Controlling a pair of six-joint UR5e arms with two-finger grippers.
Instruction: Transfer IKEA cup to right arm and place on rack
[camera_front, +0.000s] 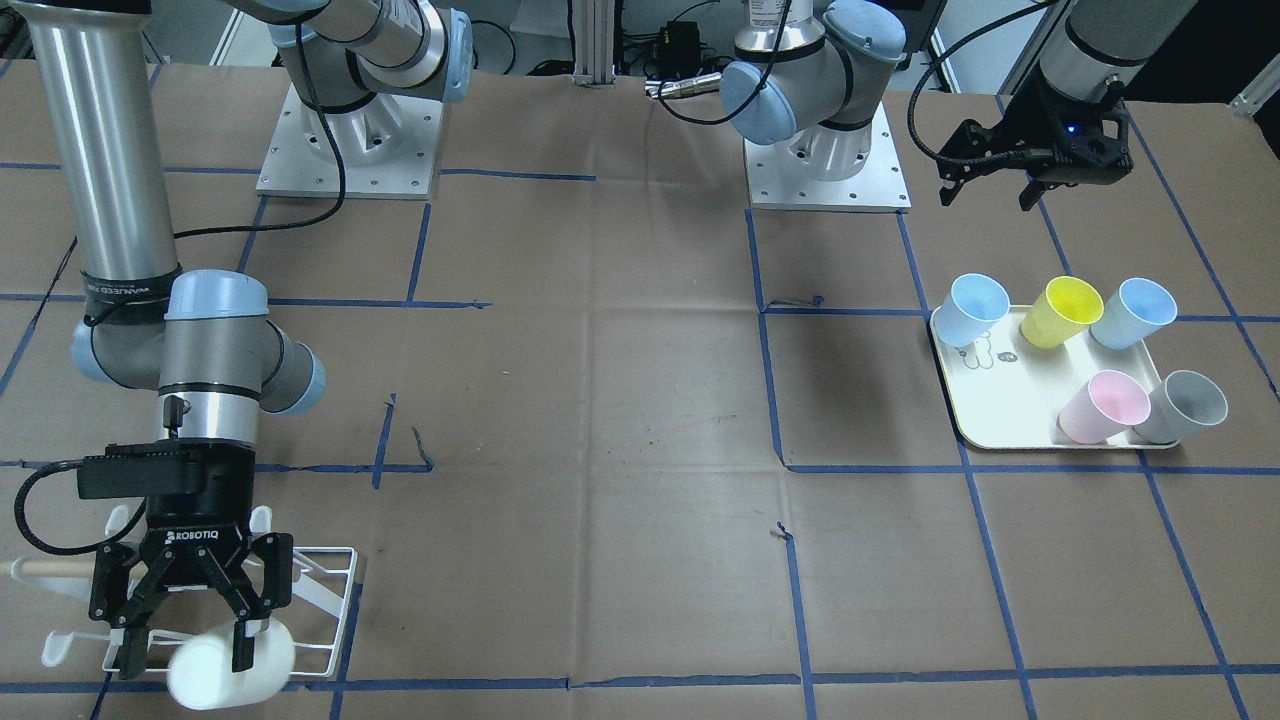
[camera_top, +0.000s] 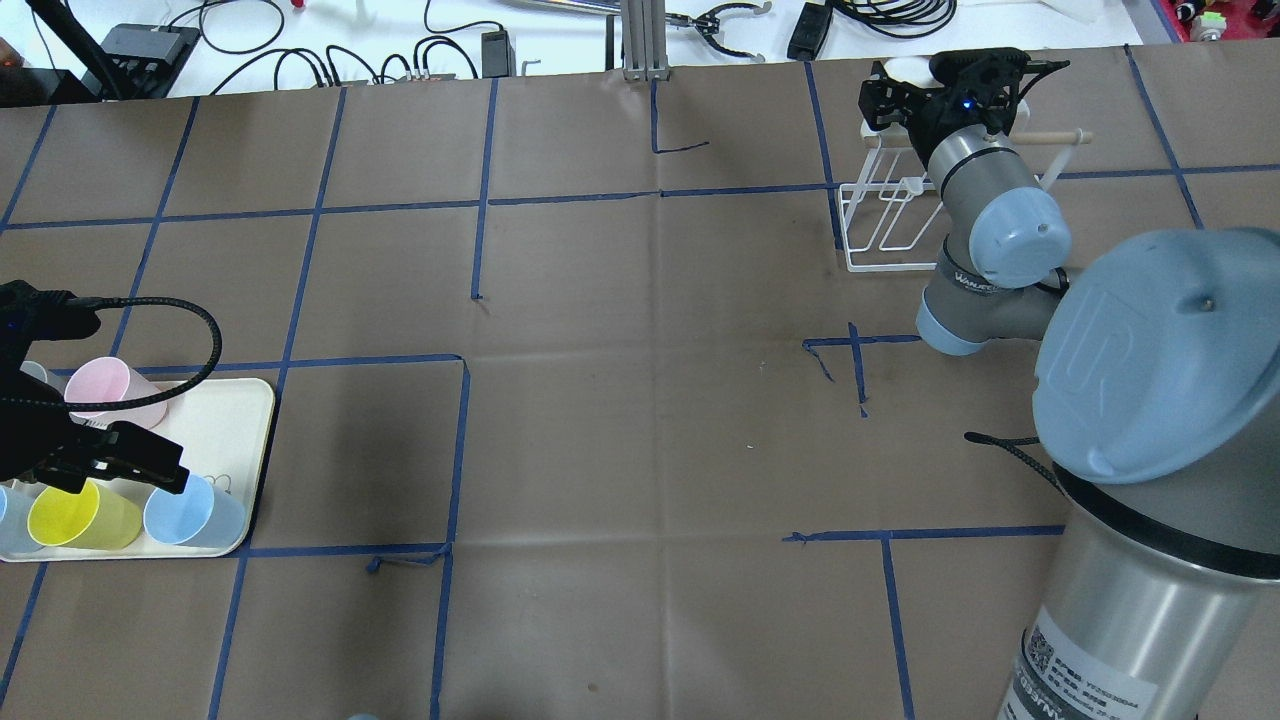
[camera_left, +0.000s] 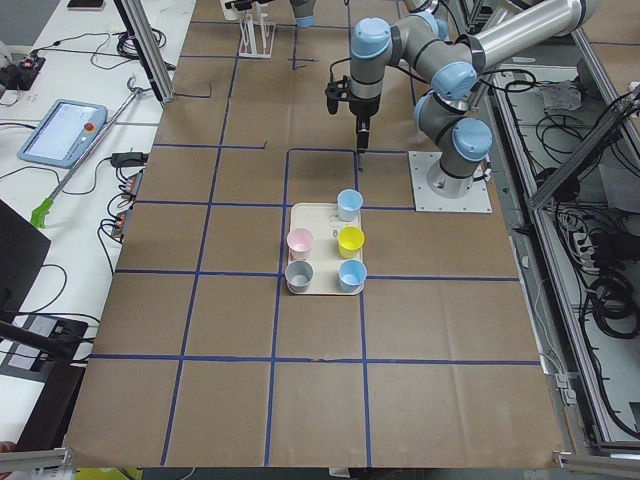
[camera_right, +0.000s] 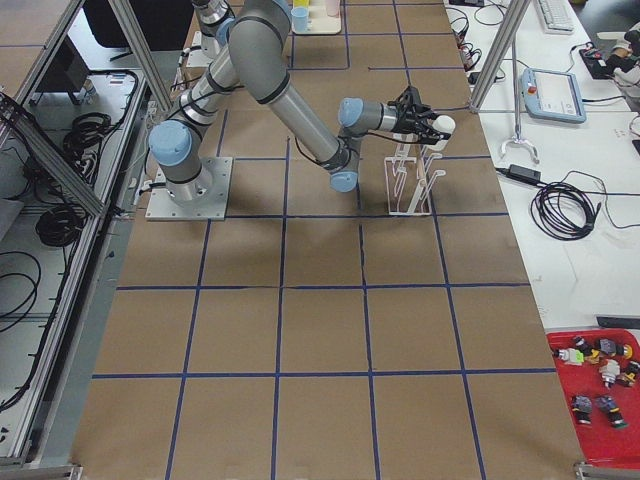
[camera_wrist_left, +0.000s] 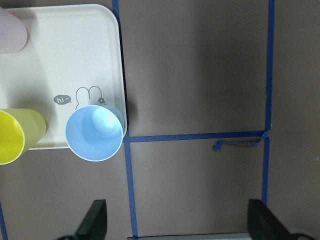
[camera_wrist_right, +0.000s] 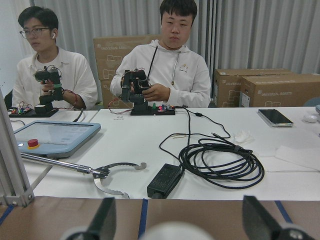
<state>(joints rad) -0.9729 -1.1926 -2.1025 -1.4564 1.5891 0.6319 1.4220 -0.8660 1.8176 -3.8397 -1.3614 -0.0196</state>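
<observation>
A white cup (camera_front: 225, 672) lies tilted at the front end of the white wire rack (camera_front: 330, 590), whose wooden dowel handle (camera_front: 45, 570) sticks out to the side. The right gripper (camera_front: 184, 660) hangs over that end of the rack, open, with its fingers spread wide on either side of the cup. In the right wrist view the cup's rim (camera_wrist_right: 170, 232) shows low between the fingers (camera_wrist_right: 105, 220). The left gripper (camera_front: 987, 195) hovers open and empty behind the cream tray (camera_front: 985, 430); its wrist view looks down on a light-blue cup (camera_wrist_left: 95, 132).
The tray holds several cups: two light blue (camera_front: 975, 308), a yellow (camera_front: 1062, 310), a pink (camera_front: 1105, 405) and a grey one (camera_front: 1185, 405). Blue tape lines cross the brown table. Two operators (camera_wrist_right: 175, 65) sit beyond the far edge, among cables (camera_wrist_right: 220, 160).
</observation>
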